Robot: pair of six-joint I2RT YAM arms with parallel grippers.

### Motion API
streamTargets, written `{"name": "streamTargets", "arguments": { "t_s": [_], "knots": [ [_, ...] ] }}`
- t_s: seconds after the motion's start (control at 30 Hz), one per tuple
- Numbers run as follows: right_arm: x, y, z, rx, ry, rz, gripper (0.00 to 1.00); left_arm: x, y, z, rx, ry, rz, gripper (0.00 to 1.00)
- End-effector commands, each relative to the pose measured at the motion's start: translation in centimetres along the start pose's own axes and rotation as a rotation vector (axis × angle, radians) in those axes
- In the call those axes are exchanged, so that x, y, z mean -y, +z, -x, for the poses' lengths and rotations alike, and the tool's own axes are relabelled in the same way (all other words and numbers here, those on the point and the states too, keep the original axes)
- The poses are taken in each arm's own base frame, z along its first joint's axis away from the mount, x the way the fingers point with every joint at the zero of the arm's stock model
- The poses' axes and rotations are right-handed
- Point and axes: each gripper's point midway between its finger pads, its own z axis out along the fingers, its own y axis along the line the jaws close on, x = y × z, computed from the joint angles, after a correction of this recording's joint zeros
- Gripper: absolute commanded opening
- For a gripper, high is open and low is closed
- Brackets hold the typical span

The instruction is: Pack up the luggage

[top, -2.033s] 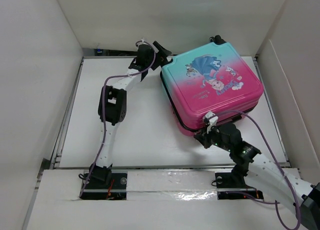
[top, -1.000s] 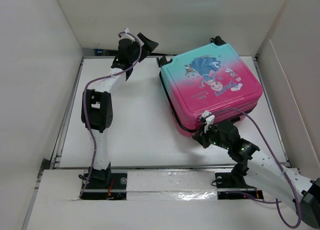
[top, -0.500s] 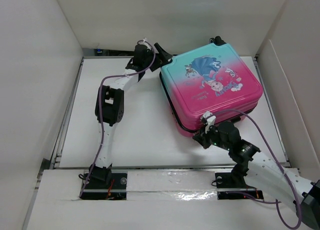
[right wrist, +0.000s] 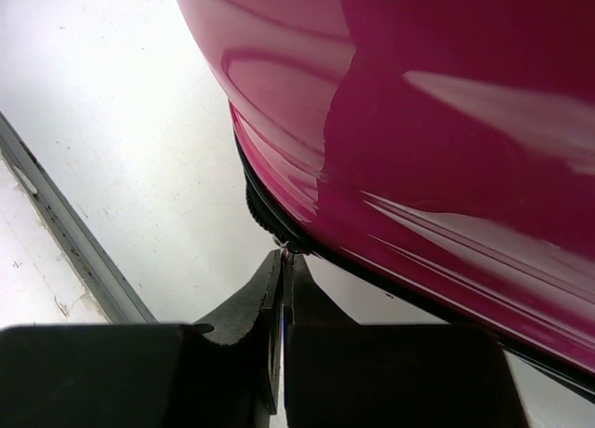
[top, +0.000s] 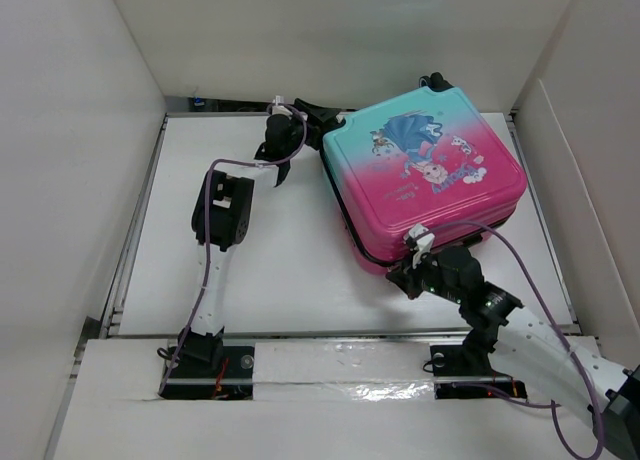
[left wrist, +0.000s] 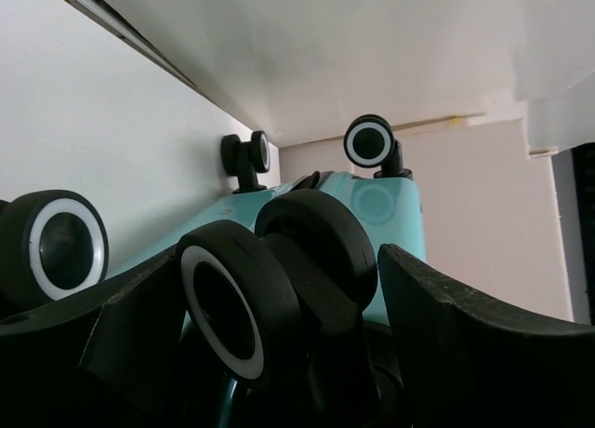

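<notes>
Currently the luggage [top: 430, 175] lies flat and closed on the right rear part of the white table [top: 270, 270], printed shell face up, teal end toward the back wall and pink end toward the arm bases.

Left gripper [top: 318, 112]: at the case's far-left teal corner. The wrist view shows its fingers [left wrist: 465, 335] spread wide, with one black, white-ringed wheel [left wrist: 237, 307] sitting between them. Cannot tell whether the pads touch it. Three more wheels show beyond and beside it.

Right gripper [right wrist: 282, 259]: at the near pink edge, clear of the table. Fingers are pressed together with no gap, and the tips meet right at the black zipper trim [right wrist: 270, 219] under the shell's curve. Too small to tell whether anything is pinched between them.
</notes>
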Motion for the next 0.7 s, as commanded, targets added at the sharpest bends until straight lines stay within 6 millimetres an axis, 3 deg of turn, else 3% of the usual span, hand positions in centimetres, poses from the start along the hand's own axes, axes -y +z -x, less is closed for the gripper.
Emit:
{"name": "streamTargets", "arguments": {
  "t_s": [0.0, 0.3, 0.47, 0.6, 0.67],
  "knots": [
    [-1.6, -0.2, 3.9, 0.134, 0.002, 0.064, 0.00, 13.1, -2.1, 1.7, 0.061, 0.065, -0.330, 0.73],
    [-1.6, 0.0, 4.6, 0.119, -0.027, 0.068, 0.01, 23.1, -5.0, 2.3, 0.049, 0.089, -0.548, 0.72],
    [-1.1, -0.7, 5.0, 0.141, -0.019, 0.028, 0.15, 28.8, -7.2, 2.6, 0.054, 0.147, -0.604, 0.72],
    [-0.5, -1.1, 5.5, 0.178, -0.004, -0.013, 0.15, 33.9, -9.5, 3.6, 0.084, 0.213, -0.641, 0.72],
    [-0.4, -1.3, 5.8, 0.194, -0.006, -0.022, 0.14, 34.9, -10.2, 3.8, 0.098, 0.232, -0.625, 0.72]
  ]
}}
